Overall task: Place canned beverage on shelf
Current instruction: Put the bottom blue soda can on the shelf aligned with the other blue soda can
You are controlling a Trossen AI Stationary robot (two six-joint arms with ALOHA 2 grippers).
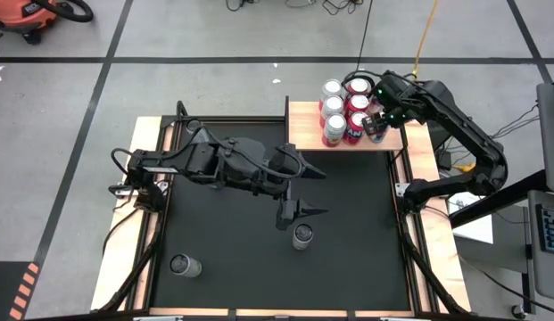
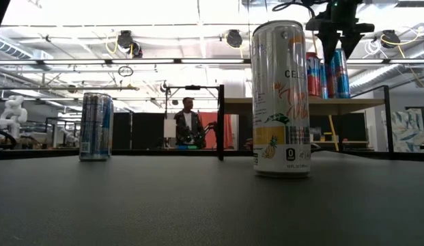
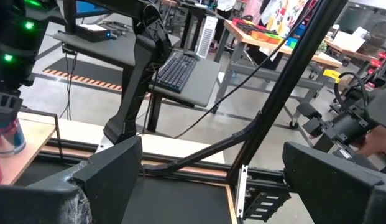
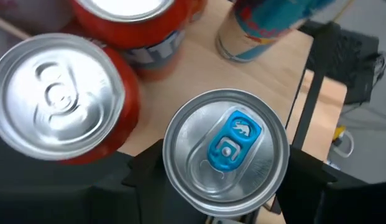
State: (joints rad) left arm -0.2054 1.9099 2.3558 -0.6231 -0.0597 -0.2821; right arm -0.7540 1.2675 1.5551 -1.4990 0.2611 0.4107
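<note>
Black matting covered the table [image 1: 348, 267], with the shelf [image 1: 303, 134] standing at its far right corner. On that shelf, at the right end of a cluster of red cans [image 1: 334, 107], stood the blue-tabbed can [image 4: 225, 152], upright on the wood. The right gripper [image 1: 376, 125] straddled it from above, fingers [image 4: 304, 174] at either side; whether they gripped or had let go could not be told. This looked like the placing step. Next likely needed a clean release and a straight lift clear of the neighbours. The left gripper [image 1: 299, 192] hung spread wide over mid-table, near a pale can [image 1: 302, 236]; another can [image 1: 185, 265] stood at near left.

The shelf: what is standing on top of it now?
Several upright cans stand on the shelf, mostly red ones. The right gripper covers one more, a blue-tab can between its fingers. An exact count is not possible.
</note>
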